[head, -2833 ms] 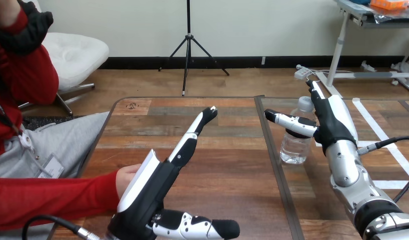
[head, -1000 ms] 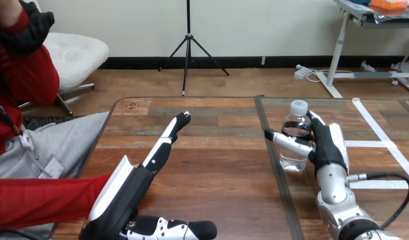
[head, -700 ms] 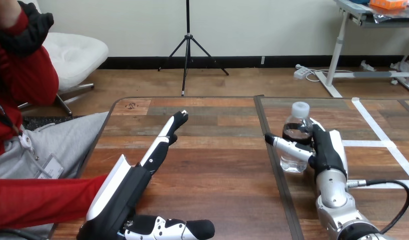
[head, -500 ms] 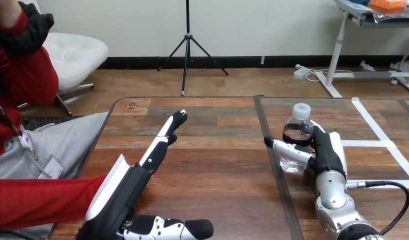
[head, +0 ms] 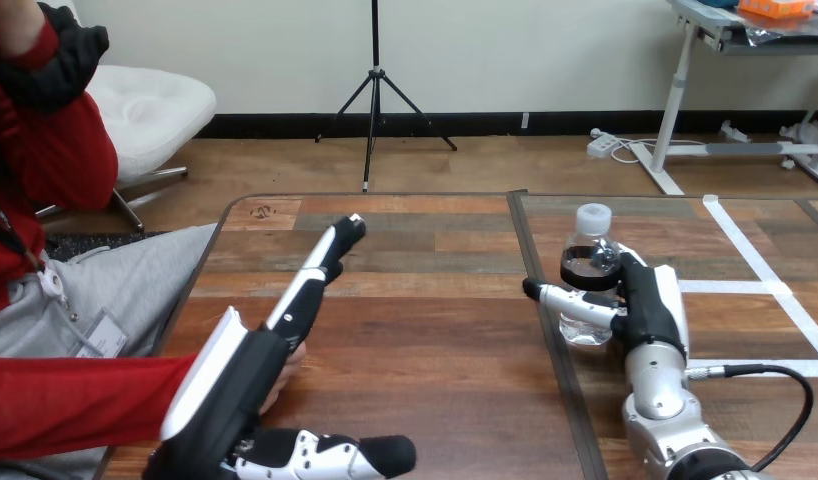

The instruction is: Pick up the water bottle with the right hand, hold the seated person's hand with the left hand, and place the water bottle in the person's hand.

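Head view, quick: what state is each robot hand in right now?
Left hand: open, fingers straight, over the person's hand.
Right hand: still mostly open around the clear plastic water bottle with white cap.

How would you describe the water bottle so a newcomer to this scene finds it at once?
Start at the wooden table, split by a dark seam, and look at its right half. There a small clear plastic water bottle with a white cap is upright, the right robot hand mostly open around it. It is the only container on the table.
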### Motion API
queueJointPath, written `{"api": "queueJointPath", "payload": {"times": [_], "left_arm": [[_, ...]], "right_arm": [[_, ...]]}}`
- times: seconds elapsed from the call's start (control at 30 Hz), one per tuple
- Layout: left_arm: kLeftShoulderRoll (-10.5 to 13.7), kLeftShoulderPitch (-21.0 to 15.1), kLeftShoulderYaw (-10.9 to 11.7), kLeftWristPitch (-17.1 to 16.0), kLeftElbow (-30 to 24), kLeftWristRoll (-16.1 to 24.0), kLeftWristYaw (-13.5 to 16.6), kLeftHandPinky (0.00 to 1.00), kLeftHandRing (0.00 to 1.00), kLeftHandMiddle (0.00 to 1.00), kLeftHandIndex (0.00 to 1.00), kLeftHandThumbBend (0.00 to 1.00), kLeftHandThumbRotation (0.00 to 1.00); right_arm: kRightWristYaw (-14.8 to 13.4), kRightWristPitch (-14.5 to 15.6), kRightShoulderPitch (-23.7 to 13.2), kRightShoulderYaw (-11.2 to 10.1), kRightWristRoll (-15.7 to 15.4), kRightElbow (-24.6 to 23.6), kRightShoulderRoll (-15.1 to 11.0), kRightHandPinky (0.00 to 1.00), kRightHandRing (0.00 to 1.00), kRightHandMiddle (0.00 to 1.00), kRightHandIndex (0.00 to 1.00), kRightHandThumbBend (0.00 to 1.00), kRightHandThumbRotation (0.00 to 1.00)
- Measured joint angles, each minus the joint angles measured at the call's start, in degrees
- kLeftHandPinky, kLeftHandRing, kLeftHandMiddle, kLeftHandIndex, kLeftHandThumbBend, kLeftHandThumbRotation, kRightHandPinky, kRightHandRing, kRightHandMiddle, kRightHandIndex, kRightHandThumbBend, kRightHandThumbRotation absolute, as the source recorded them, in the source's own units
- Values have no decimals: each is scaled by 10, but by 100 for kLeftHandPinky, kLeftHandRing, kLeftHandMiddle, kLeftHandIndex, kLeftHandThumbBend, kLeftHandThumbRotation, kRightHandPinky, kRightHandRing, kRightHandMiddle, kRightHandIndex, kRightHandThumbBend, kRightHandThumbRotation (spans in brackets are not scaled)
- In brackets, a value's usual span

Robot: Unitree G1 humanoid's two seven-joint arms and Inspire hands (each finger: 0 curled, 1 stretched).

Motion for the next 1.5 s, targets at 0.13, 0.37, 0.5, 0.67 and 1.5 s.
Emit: {"api": "queueJointPath", "payload": {"times": [0.13,0.37,0.5,0.67,1.5], "left_arm": [[0,0,3,-1,0,-1,-2,99,100,100,100,100,55],[0,0,5,-3,0,0,-4,99,100,100,100,100,56],[0,0,5,-6,0,-1,-5,99,100,100,100,100,56],[0,0,5,-5,0,-4,-8,100,100,100,100,100,56],[0,-1,6,-7,1,2,-10,100,100,100,100,100,65]], "right_arm": [[-1,-5,2,-4,3,0,4,70,74,77,79,100,6],[-2,-10,4,-18,16,0,10,62,65,69,72,97,1],[-7,-14,5,-26,23,0,16,60,62,65,68,95,0],[-16,-21,8,-32,26,0,21,58,59,62,65,93,0],[-2,-75,19,-74,63,0,24,48,51,55,57,88,0]]}}
